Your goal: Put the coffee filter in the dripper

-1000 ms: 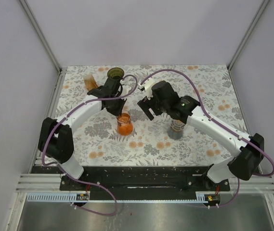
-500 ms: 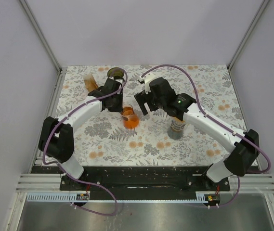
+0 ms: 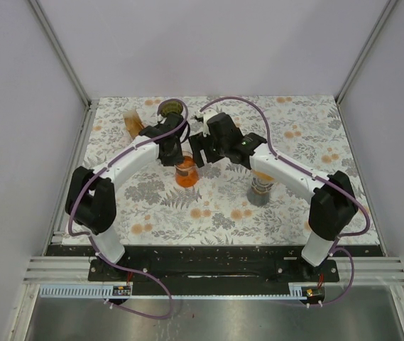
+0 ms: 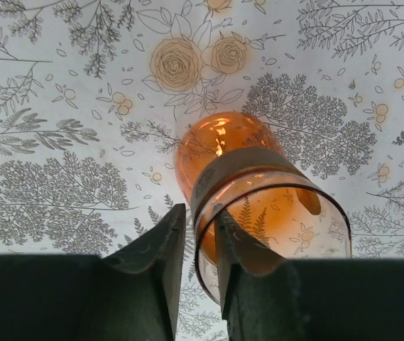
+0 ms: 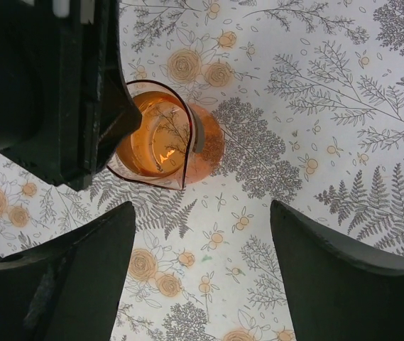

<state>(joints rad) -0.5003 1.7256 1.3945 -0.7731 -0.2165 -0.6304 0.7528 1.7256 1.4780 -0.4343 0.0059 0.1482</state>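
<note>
The dark olive dripper (image 3: 171, 109) stands at the back of the table. A tan-brown coffee filter (image 3: 132, 121) lies to its left. Neither shows in the wrist views. My left gripper (image 3: 177, 158) is slightly open around the rim of an orange glass carafe (image 3: 186, 175), one finger inside and one outside; the left wrist view shows this gripper (image 4: 196, 217) and the carafe (image 4: 244, 185). My right gripper (image 3: 196, 150) is open and empty just right of the carafe. In the right wrist view it (image 5: 202, 209) hangs over bare cloth, with the carafe (image 5: 167, 138) beyond it.
A grey cup (image 3: 260, 191) stands right of centre under the right forearm. The floral tablecloth (image 3: 294, 142) covers the table. White walls and metal rails close in the back and sides. The left gripper's body (image 5: 52, 85) fills the right wrist view's upper left.
The left gripper has carried the carafe back and slightly right. The right gripper has swung left and down, ending close beside the carafe.
</note>
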